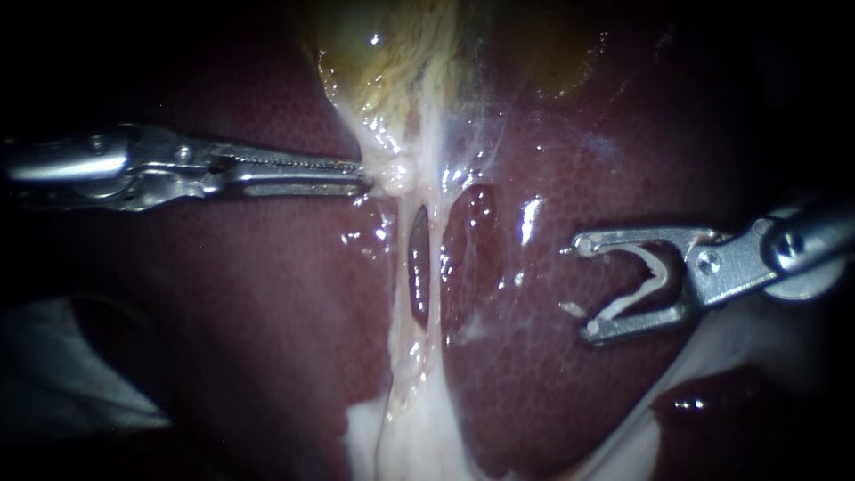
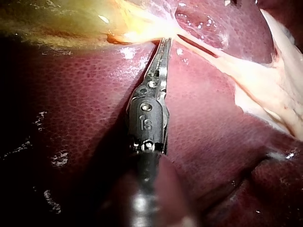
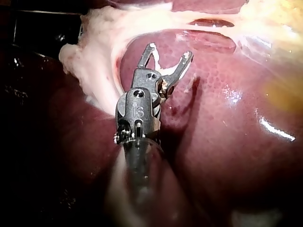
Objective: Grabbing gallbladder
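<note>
Polished metal is seen on the left instrument — bright and smooth, with fine teeth cut along its jaws. The same silvery sheen is shown by the right instrument, its jaws holding an open, white V-shaped clip; further back along both, the metal is seen darker and duller. The liver is caught wet and glossy, its surface finely stippled. The gallbladder is seen slick and half translucent, faintly streaked with fibres. The white tissue band is shown moist — stringy through the middle, woolly and matt at its ragged edges.
</note>
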Controlling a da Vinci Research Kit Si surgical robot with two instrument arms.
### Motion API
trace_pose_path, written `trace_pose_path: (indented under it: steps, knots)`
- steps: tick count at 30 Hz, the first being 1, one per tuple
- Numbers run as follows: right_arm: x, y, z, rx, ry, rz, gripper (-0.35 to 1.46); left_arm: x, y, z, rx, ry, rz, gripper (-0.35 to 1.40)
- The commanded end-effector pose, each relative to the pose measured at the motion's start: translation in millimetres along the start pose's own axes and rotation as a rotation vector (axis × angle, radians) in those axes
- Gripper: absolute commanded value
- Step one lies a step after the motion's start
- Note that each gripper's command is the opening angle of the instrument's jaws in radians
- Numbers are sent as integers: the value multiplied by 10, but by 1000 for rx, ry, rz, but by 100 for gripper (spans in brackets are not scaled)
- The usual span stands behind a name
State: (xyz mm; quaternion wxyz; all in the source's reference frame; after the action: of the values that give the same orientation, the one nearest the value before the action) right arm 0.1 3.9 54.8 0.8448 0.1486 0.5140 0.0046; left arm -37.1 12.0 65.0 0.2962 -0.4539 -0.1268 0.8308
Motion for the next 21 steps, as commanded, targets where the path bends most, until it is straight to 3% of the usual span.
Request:
trace_pose_path:
  steps: [1, 7, 10, 15, 21]
  knots:
    - [0, 0, 0, 0, 0, 0, 50, 4, 4, -2, -4, -8, -9, -35]
    - [0, 0, 0, 0, 0, 0, 50, 22, 11, -20, -23, -10, -23, -35]
    - [0, 0, 0, 0, 0, 0, 50, 33, 3, -37, -38, -14, -29, -35]
    - [0, 0, -1, 0, 0, 0, 50, 49, -19, -72, -10, 6, -43, -35]
    - [0, 0, -1, 0, 0, 0, 50, 56, -33, -90, 9, 14, -54, -35]
